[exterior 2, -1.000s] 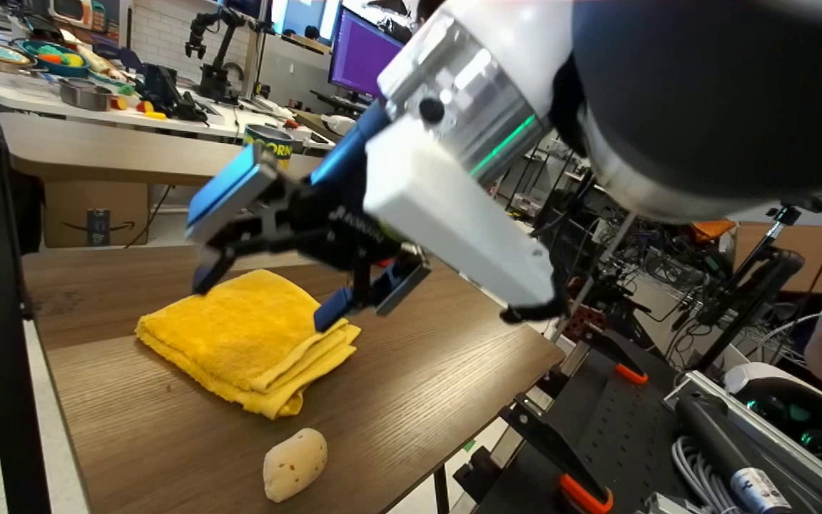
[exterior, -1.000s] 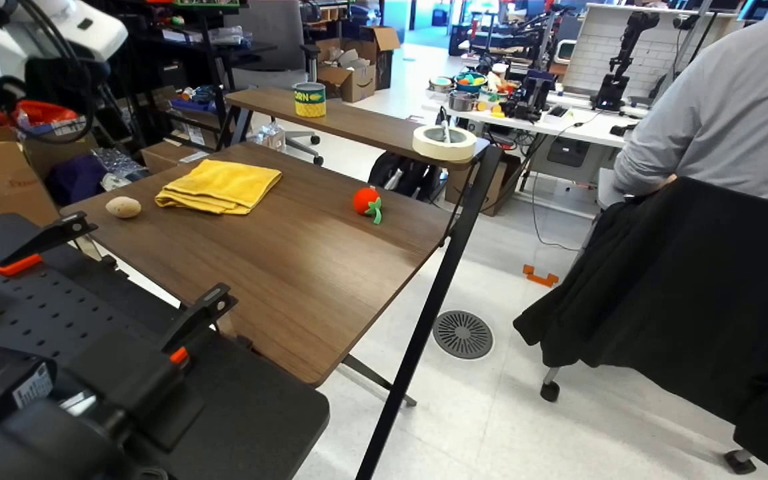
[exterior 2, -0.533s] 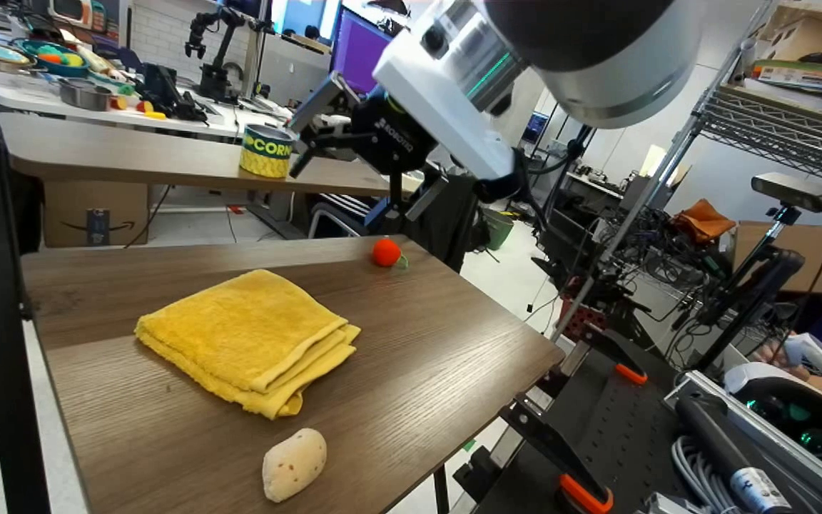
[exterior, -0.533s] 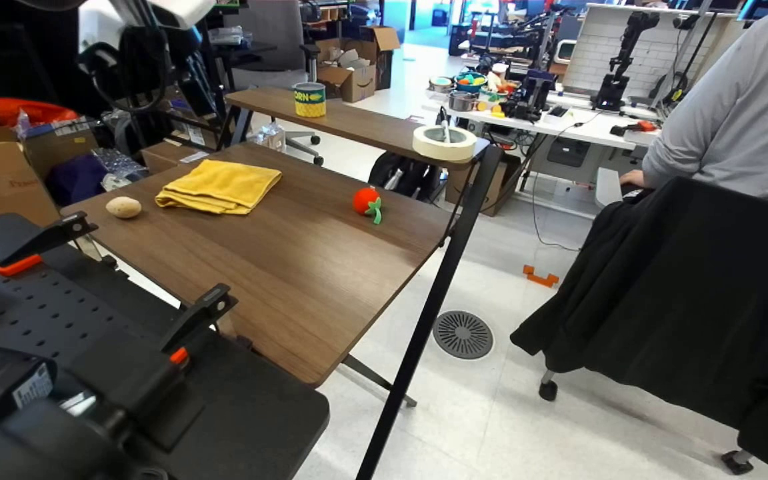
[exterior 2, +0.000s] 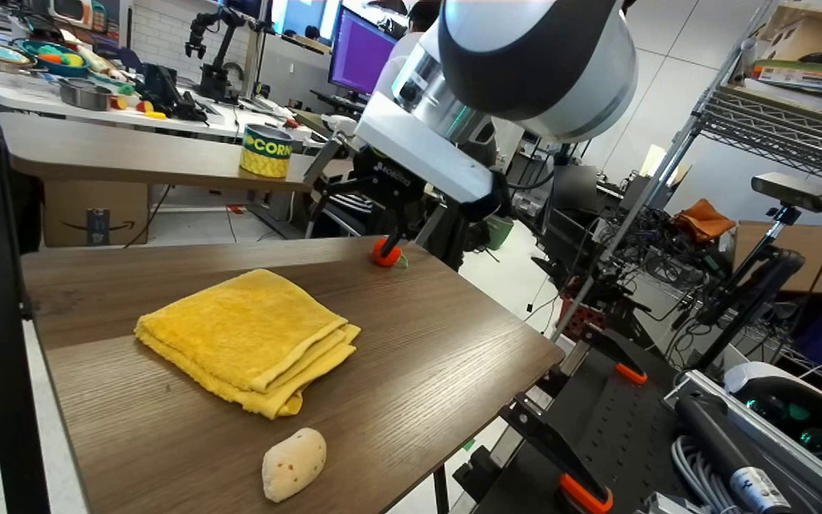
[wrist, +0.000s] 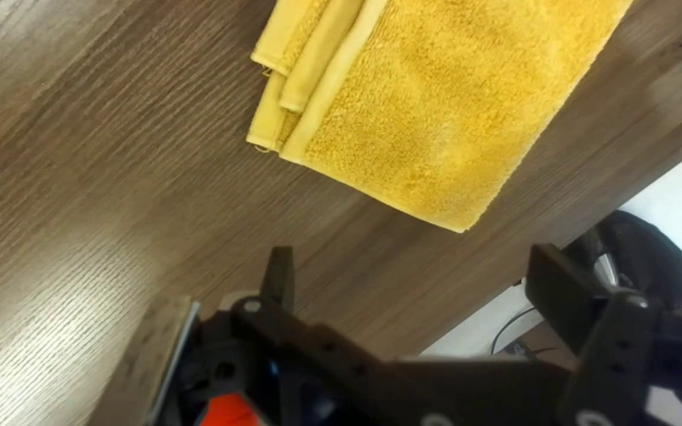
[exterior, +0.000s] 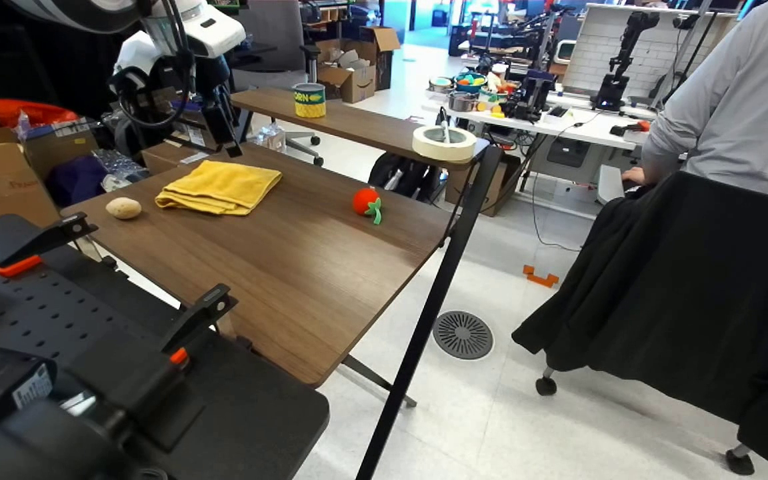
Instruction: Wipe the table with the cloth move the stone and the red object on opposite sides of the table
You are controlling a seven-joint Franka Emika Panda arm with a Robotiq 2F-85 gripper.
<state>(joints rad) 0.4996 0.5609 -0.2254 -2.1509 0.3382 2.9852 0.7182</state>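
My gripper [wrist: 413,263] hangs above the table [exterior 2: 418,357], jaws spread wide with nothing between them. The cloth [exterior 2: 243,339] lies folded on the table; from my end I'd expect it light, soft and limp, hard to harm but quick to unfold. I'd pinch its stacked hems [wrist: 320,65] low against the table, deep enough to catch every layer.

A flat brown table [exterior: 277,280] with wood stripes. On top, a soft yellow cloth [exterior 2: 240,335], folded in layers, lying flat. Near the cloth but apart from it, a small tan stone [exterior 2: 295,465] with brown dots, lying on its long side. Well away from both, near an edge, a red ball [exterior: 365,200] with green leaves on one side.
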